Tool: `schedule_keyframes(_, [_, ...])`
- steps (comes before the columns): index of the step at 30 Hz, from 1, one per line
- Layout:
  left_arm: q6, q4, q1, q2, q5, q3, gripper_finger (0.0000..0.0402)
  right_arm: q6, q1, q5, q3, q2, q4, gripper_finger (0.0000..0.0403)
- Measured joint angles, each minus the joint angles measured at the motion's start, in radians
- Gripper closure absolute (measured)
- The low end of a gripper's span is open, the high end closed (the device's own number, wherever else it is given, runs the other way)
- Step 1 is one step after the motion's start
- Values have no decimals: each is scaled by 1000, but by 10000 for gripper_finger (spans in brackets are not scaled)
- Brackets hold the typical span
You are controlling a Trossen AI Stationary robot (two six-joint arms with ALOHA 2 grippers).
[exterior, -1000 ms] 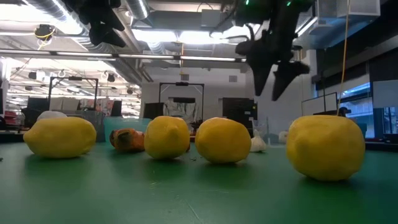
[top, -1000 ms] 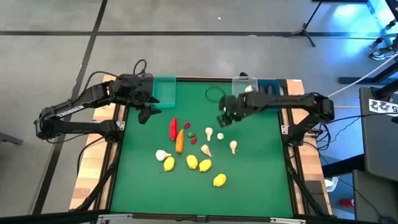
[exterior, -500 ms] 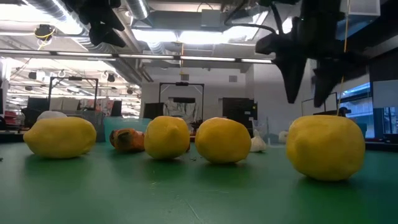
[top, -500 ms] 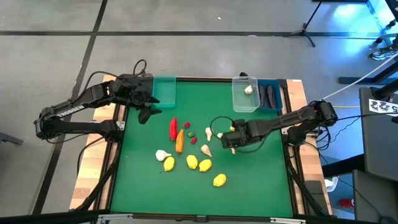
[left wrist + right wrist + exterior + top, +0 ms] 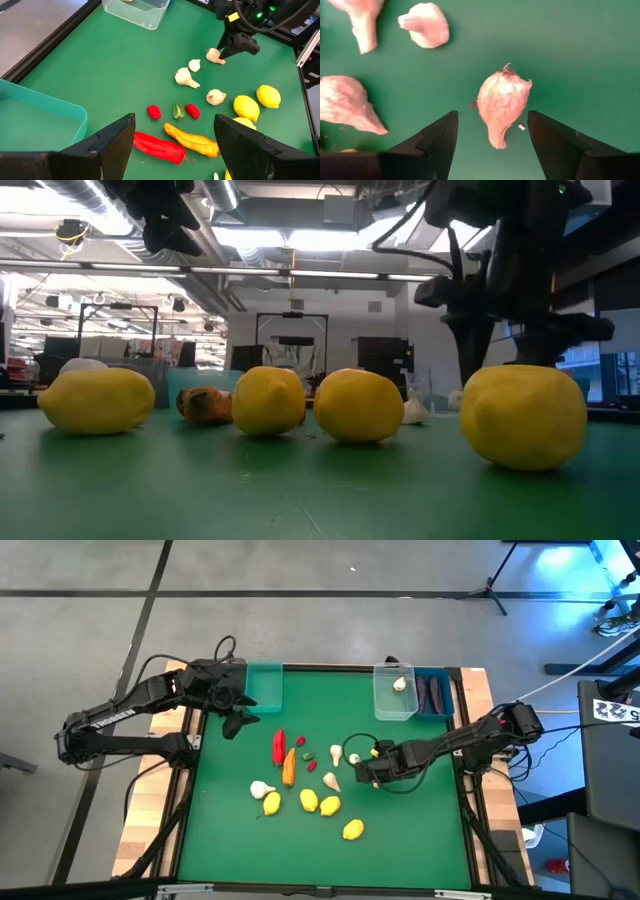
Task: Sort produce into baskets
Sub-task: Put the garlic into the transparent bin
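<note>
My right gripper (image 5: 490, 135) straddles garlic (image 5: 501, 102), fingers apart, nothing gripped, lined up to pinch; left gripper (image 5: 175, 140) waits agape beside teal bin (image 5: 35, 117)

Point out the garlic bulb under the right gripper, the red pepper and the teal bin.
garlic bulb (image 5: 501, 102): right wrist view, on the bulb's swollen middle.
red pepper (image 5: 157, 147): left wrist view, midway along its body.
teal bin (image 5: 265, 687): high view, on the bin's bare floor.

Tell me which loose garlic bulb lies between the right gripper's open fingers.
The garlic bulb farthest toward the right arm's side of the mat; the right gripper straddles it, while the others lie outside.
</note>
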Motion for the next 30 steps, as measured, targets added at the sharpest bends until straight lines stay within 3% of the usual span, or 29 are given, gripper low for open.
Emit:
schedule_keyframes(7, [2,0,0,0,0,0,135,-1,0,12,-39,7,7,162])
schedule_keyframes(17, [2,4,0,0,0,0,135,-33,0,-14,-17,112,48,165])
schedule_keyframes(27, [13,4,0,1,0,0,135,-37,0,-16,8,118,-20,274])
schedule_keyframes(30, [13,4,0,1,0,0,135,-38,0,-18,10,117,-18,284])
